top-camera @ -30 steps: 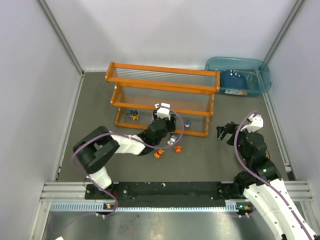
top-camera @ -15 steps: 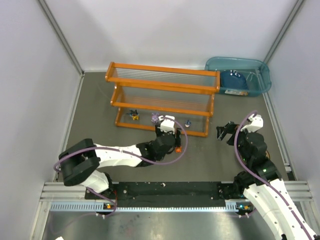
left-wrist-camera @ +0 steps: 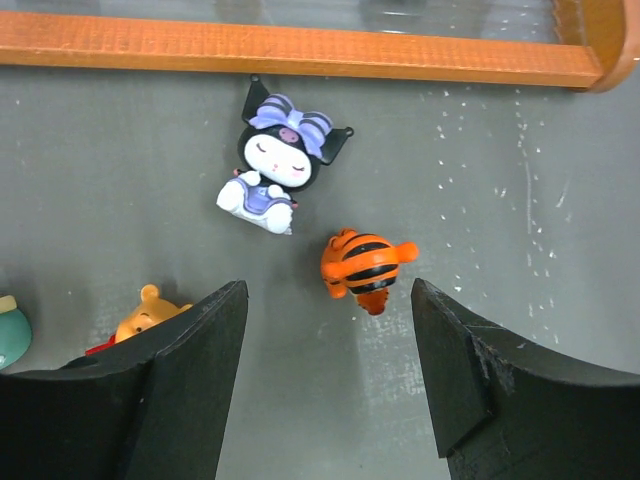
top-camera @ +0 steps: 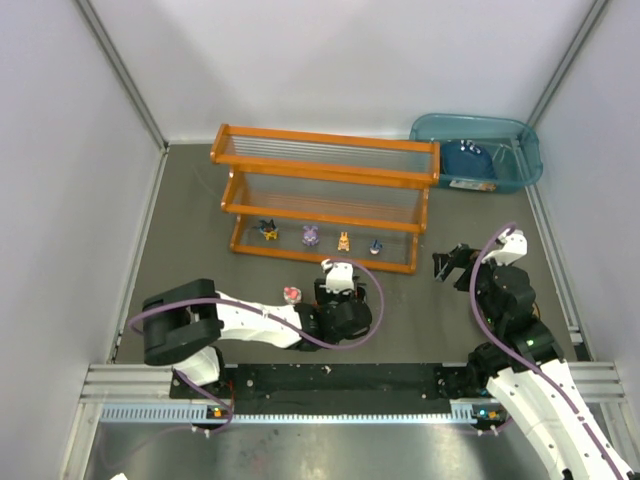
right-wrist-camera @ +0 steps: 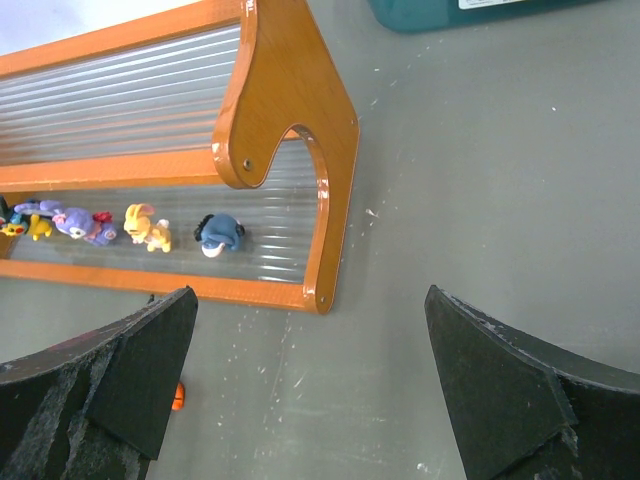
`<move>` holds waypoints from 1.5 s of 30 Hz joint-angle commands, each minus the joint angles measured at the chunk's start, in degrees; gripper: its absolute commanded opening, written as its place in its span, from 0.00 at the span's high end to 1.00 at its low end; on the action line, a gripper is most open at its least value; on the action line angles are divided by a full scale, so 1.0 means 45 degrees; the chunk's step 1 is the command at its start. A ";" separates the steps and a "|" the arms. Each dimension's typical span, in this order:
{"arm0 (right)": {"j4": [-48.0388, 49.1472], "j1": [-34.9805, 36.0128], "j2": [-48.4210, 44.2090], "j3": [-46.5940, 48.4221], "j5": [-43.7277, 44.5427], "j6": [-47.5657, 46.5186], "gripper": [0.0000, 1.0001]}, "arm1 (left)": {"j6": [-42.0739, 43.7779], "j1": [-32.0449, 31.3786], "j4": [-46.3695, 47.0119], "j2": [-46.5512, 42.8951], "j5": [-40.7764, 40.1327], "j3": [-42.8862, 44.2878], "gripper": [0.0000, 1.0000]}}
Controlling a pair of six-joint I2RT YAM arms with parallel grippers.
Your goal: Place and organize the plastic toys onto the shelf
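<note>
The left gripper (left-wrist-camera: 328, 320) hangs just above the grey table (top-camera: 190, 230) with its two black fingers (left-wrist-camera: 170, 385) spread wide and nothing held. Ahead of the gap, near the right fingertip, an orange plastic figurine with black stripes (left-wrist-camera: 365, 270) lies on its side on the table. Just past it, a black-and-white figurine with a purple bow (left-wrist-camera: 280, 170) lies tilted, its ears close to the front rail of the orange-framed stepped shelf with ribbed clear panels (left-wrist-camera: 300, 50). A yellow bear figurine in red (left-wrist-camera: 148, 305) is half hidden behind the left finger. In the top view a pink-and-white figurine (top-camera: 291, 293) sits on the table left of that wrist.

Four toys stand in a row on the lowest tier: a dark-and-yellow one (top-camera: 267, 229), a purple one (top-camera: 311, 235), a tan one (top-camera: 343, 241) and a dark blue one (top-camera: 375, 245).

The right gripper (right-wrist-camera: 310, 335) is off the shelf's right end, fingers even wider apart and holding nothing. A translucent teal plastic bin (top-camera: 520, 135) sits in the far right corner.
</note>
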 commanded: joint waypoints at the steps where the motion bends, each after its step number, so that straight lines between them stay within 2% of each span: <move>1: 0.0061 0.0114 -0.0161 -0.0008 -0.0097 0.0017 0.01 | -0.0610 -0.0071 -0.0121 0.0290 -0.0665 0.0438 0.28; 18: 0.0080 0.0114 -0.0180 -0.0008 -0.0058 0.0037 0.01 | 0.0054 -0.0052 0.1246 0.1208 -0.0725 0.0887 0.27; 28: 0.0080 0.0114 -0.0161 0.0012 -0.0038 0.0037 0.01 | 0.0191 -0.0032 0.1383 0.1658 -0.0822 0.1102 0.39; 42: 0.0080 0.0114 -0.0161 -0.0008 0.0020 0.0037 0.01 | 0.0425 0.0085 0.1559 0.1990 -0.0744 0.1141 0.79; 43: 0.0080 0.0114 -0.0161 -0.0027 0.0001 0.0037 0.01 | 0.0445 0.0085 0.1559 0.1951 -0.0744 0.1122 0.85; 45: 0.0061 0.0114 -0.0161 -0.0008 0.0020 0.0018 0.01 | 0.0503 0.0085 0.1539 0.1776 -0.0725 0.1024 0.90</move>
